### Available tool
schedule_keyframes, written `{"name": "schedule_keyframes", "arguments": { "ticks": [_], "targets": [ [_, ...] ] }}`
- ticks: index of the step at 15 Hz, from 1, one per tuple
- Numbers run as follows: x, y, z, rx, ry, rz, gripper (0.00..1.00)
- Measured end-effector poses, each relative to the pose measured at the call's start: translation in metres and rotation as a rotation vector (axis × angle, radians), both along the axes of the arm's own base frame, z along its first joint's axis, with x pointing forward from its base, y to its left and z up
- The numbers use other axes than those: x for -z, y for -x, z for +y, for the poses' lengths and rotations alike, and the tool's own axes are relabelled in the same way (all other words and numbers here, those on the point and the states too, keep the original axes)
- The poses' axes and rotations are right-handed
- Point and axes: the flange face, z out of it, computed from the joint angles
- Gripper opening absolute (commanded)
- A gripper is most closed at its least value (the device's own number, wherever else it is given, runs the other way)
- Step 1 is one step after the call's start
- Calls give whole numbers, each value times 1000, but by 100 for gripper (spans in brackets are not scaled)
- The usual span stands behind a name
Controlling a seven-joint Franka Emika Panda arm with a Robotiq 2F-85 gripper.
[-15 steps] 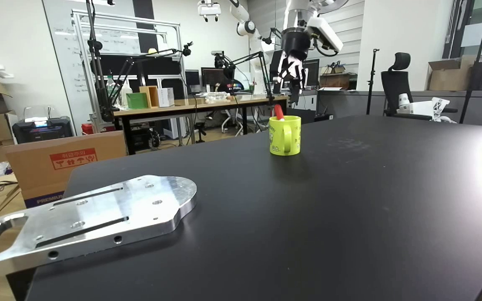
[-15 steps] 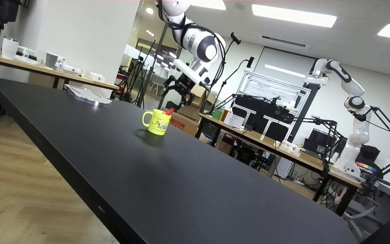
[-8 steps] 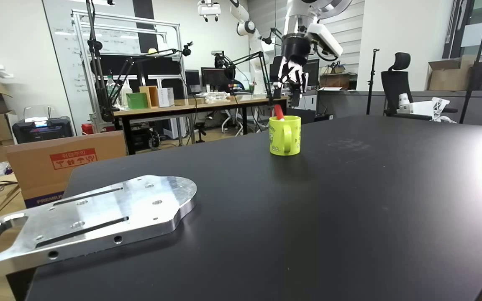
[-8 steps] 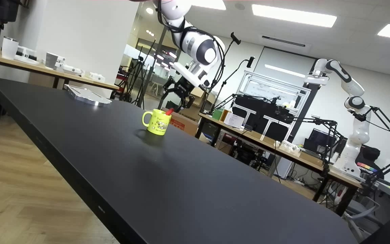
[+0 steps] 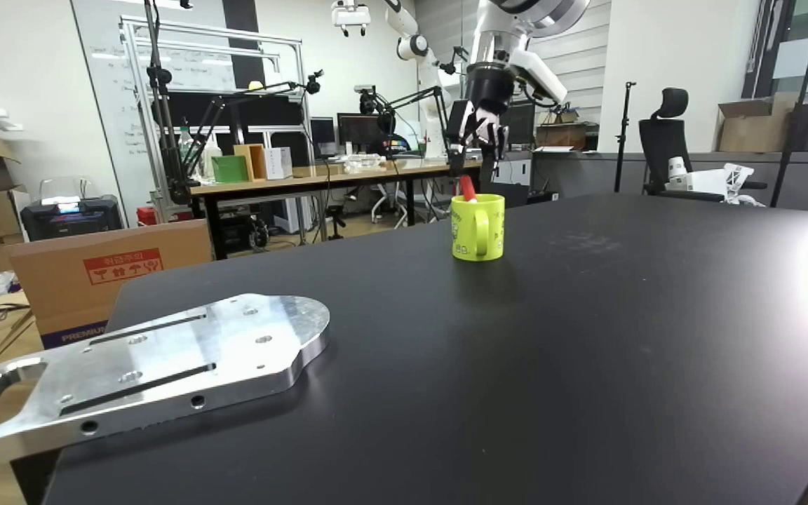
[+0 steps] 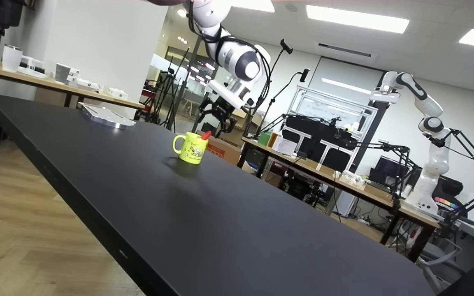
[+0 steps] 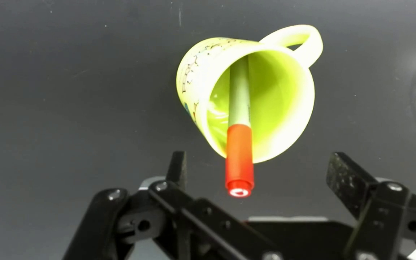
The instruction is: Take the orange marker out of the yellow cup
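Marker [image 7: 239, 133] is in the cup [image 7: 200, 77], its cap [image 7: 239, 155] up and its pale shaft [image 7: 239, 97] running down inside. It leans rather than standing straight, and the red-orange cap pokes out over the rim [image 7: 311, 97] on the side away from the handle [image 7: 315, 45]. A white ring [image 7: 234, 193] shows at the cap's tip. The cup (yellow-green, with small printed figures on its wall) stands upright on the black desk [image 5: 516, 365], near an edge of it in both exterior views. A dim shadow or reflection [image 6: 185, 169] lies on the desk just beside the cup's base.

Above the cup hangs the end effector [image 7: 258, 164], at the lower end of a white arm [image 6: 239, 51]. Its two fingers [image 7: 350, 178] are spread wide apart. In the wrist view the cap shows between them, with a clear gap on either side, touching neither. Whether they are level with the cap or a little above it, I cannot tell.

Well apart from the cup, a metal plate [image 5: 229, 344] lies on the desk, with slots and round holes in it; in an exterior view its looped end reaches past the edge. Beyond the desk, in an exterior view, stand a carton [image 5: 113, 301] with a red label [image 5: 123, 266] and a black chair [image 5: 662, 140]. Farther back is a bench [image 5: 309, 172] with a green box [image 5: 230, 169] on it, and at the end of that bench, in an exterior view, rises another white arm [image 6: 437, 156].
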Motion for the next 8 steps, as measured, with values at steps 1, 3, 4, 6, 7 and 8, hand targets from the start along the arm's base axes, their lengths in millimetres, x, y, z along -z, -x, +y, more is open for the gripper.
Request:
{"name": "schedule_keyframes", "arguments": {
  "ticks": [1,3,4,6,7,8],
  "targets": [
    [1,0,0,0,0,-1,75],
    [3,0,1,-2,1,1,67],
    [4,0,1,-3,2,2,60],
    [5,0,1,-4,4,2,45],
    [5,0,1,-4,5,3,37],
    [5,0,1,-4,6,3,31]
  ]
}}
